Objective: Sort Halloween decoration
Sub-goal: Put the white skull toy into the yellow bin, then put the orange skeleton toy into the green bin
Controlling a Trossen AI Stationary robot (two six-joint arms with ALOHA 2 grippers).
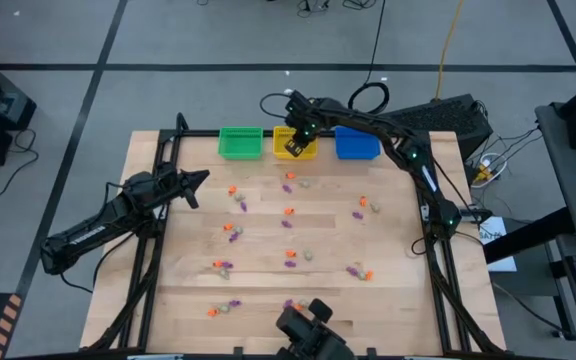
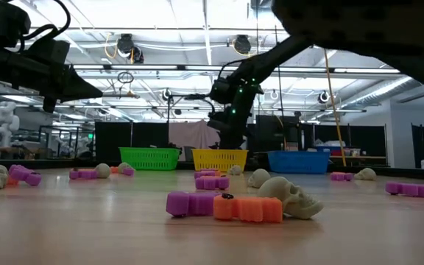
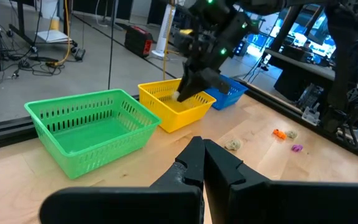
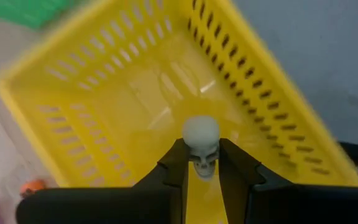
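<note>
A tiny pale skull trinket (image 4: 202, 140) sits between the fingers of my right gripper (image 4: 202, 158), which is shut on it just above the inside of the yellow basket (image 1: 312, 153). The low view shows this gripper (image 2: 230, 140) hanging over that basket (image 2: 219, 158). Several orange, purple and pale trinkets (image 1: 288, 211) lie scattered on the wooden table (image 1: 398, 290). My left gripper (image 1: 203, 178) waits shut and holding nothing at the table's left side, pointing toward the baskets. My right gripper pinches the skull's lower face (image 4: 202, 163) between its two fingers, one on each side. The rounded crown (image 4: 201, 132) sticks out past the fingertips. The fingers slant steeply down into the basket from above. The skull is lifted clear of the basket floor.
A green basket (image 1: 240, 142) stands left of the yellow one and a blue basket (image 1: 356, 144) right of it, all along the far edge. In the low view, purple, orange and skull trinkets (image 2: 245, 207) lie close to the near edge. The table's black frame (image 1: 158, 150) borders it.
</note>
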